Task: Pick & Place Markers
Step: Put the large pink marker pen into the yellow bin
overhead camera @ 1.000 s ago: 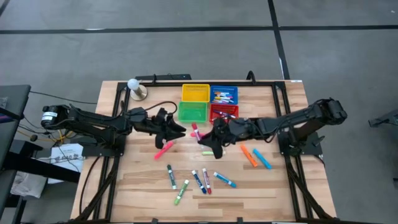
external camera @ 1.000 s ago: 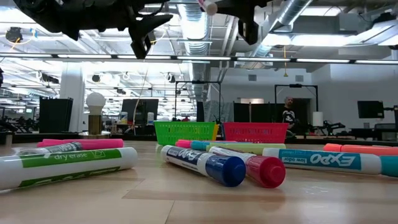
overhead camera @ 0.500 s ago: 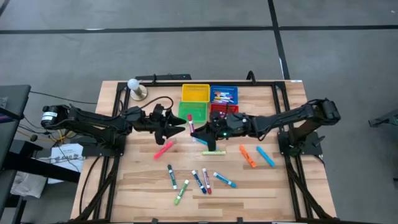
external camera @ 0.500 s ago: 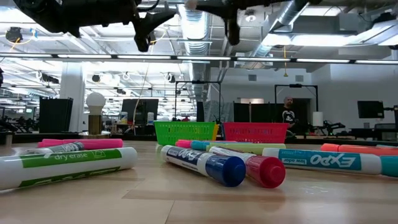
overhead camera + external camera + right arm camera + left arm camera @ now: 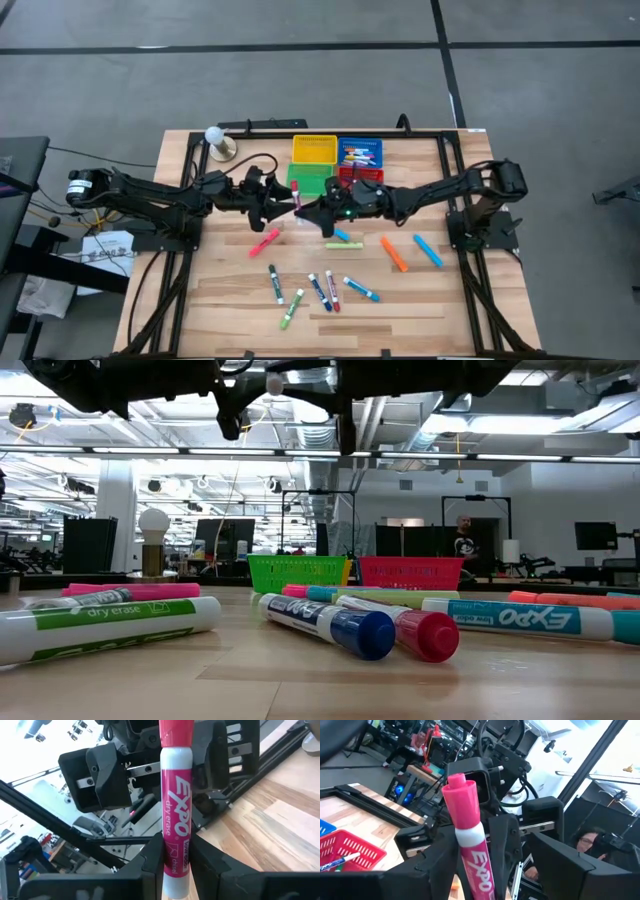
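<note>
Four small mesh baskets sit in a square cluster near the far edge of the wooden tabletop (image 5: 230, 300): a yellow basket (image 5: 314, 149) touching a blue basket (image 5: 360, 153), with a green basket (image 5: 311, 178) and a red basket (image 5: 361, 177) just in front of them. A white globe on a round base (image 5: 218, 142) stands near the tabletop's far left corner. In the low view a person (image 5: 463, 544) shows far off in the room behind the tabletop.
</note>
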Tool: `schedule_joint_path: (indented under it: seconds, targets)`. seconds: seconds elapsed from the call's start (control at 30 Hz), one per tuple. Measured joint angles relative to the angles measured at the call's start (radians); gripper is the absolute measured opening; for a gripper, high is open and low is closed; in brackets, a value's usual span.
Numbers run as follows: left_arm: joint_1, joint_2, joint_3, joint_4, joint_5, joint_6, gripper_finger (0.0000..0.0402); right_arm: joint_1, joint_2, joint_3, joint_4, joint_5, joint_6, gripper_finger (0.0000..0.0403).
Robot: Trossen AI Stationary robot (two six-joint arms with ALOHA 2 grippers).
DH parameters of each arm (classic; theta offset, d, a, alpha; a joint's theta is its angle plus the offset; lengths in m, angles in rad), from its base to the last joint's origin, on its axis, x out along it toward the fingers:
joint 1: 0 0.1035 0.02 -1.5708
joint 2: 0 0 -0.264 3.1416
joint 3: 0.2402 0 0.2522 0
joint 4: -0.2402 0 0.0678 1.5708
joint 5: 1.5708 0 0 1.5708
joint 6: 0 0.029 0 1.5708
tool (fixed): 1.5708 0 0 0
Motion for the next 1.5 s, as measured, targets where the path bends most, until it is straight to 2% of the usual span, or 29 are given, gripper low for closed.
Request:
schedule_joint_path:
  seconds: [0.2,0.37,0.5,0.77,1.03,1.37,1.5]
  targets:
    - [0.002,0.000,0.000,-0.004,-0.009,0.002,0.0238,-0.006,0.025,0.046,0.003,-0.021,-0.010,0.0064]
    - [0.002,0.000,0.000,-0.005,-0.029,0.004,0.0210,-0.012,0.025,0.048,-0.005,-0.021,-0.010,0.0064]
    - [0.002,0.000,0.000,-0.005,-0.051,0.004,0.0171,-0.011,0.025,0.048,-0.009,-0.022,-0.011,0.0064]
    - [0.002,0.000,0.000,-0.005,-0.050,-0.013,0.0064,-0.010,0.024,0.048,-0.016,-0.022,-0.026,0.0067]
    - [0.002,0.000,0.000,-0.004,-0.049,-0.001,0.0063,-0.010,0.024,0.048,-0.017,-0.023,-0.049,0.0079]
    - [0.002,0.000,0.000,-0.006,-0.043,0.005,0.0063,-0.020,0.023,0.048,-0.027,-0.179,-0.104,0.0167]
    - [0.002,0.000,0.000,-0.010,-0.046,0.006,0.0063,-0.013,0.023,0.048,-0.075,-0.196,-0.108,0.0194]
